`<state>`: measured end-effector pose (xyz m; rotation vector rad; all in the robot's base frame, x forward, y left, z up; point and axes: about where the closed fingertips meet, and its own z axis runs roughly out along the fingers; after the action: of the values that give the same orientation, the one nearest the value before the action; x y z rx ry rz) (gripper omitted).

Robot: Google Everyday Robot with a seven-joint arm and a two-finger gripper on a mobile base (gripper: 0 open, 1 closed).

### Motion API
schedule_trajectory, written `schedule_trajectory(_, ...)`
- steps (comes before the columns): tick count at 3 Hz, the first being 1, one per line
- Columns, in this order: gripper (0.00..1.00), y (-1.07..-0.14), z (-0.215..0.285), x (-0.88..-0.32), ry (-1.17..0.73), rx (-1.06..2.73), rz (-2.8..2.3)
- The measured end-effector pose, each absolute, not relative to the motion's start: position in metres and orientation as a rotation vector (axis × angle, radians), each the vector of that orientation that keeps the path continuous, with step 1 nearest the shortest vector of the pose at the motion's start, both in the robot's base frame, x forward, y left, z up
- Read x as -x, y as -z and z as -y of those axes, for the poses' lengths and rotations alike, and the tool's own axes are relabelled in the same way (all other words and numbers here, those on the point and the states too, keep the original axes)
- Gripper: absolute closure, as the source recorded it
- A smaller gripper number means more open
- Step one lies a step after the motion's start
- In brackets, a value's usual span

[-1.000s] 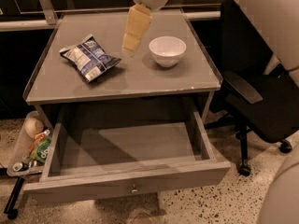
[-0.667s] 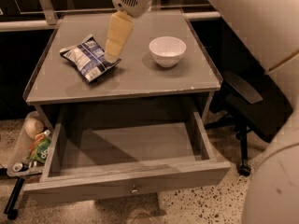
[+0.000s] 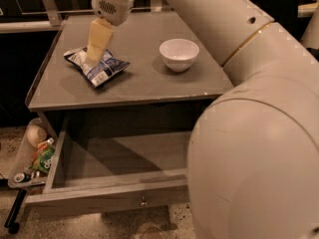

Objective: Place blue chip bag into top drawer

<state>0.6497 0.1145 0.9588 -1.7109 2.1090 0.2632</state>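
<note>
Camera view, single frame. The gripper (image 3: 93, 58) hangs from the white wrist housing at the top left of the frame and points down onto the grey table (image 3: 144, 86). Its cream-coloured tip sits directly over the far half of the blue chip bag (image 3: 103, 69) and hangs well above the bag's surface. How far the gripper is open cannot be told, but it has no hold of the bag. The blue chip bag lies flat and crinkled on the left part of the table top, set at an angle, well back from the front edge. A white bowl (image 3: 179, 54) stands upright on the table to the right of the bag, apart from it. Below the table top the top drawer (image 3: 107, 197) is pulled out, with bare grey boards inside and a small round metal knob (image 3: 143, 201) on its front panel. The robot's large white arm (image 3: 254, 148) covers the right side of the drawer and the frame. A side tray (image 3: 20, 156) hangs at the left of the drawer, holding colourful packets (image 3: 43, 159). Speckled floor (image 3: 99, 225) shows beneath.
</note>
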Motion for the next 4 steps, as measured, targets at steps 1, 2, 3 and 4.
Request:
schedule_trajectory(1, 0.0, -0.958, -0.117, -0.655, -0.269, 1.703, -2.106)
schedule_trajectory(2, 0.0, -0.935, -0.13, -0.669, -0.271, 1.657, -2.161)
schedule_trajectory(3, 0.0, -0.909, -0.143, -0.691, -0.263, 1.608, -2.242)
schedule_trajectory(4, 0.0, -0.885, -0.149, -0.709, -0.235, 1.581, -2.309)
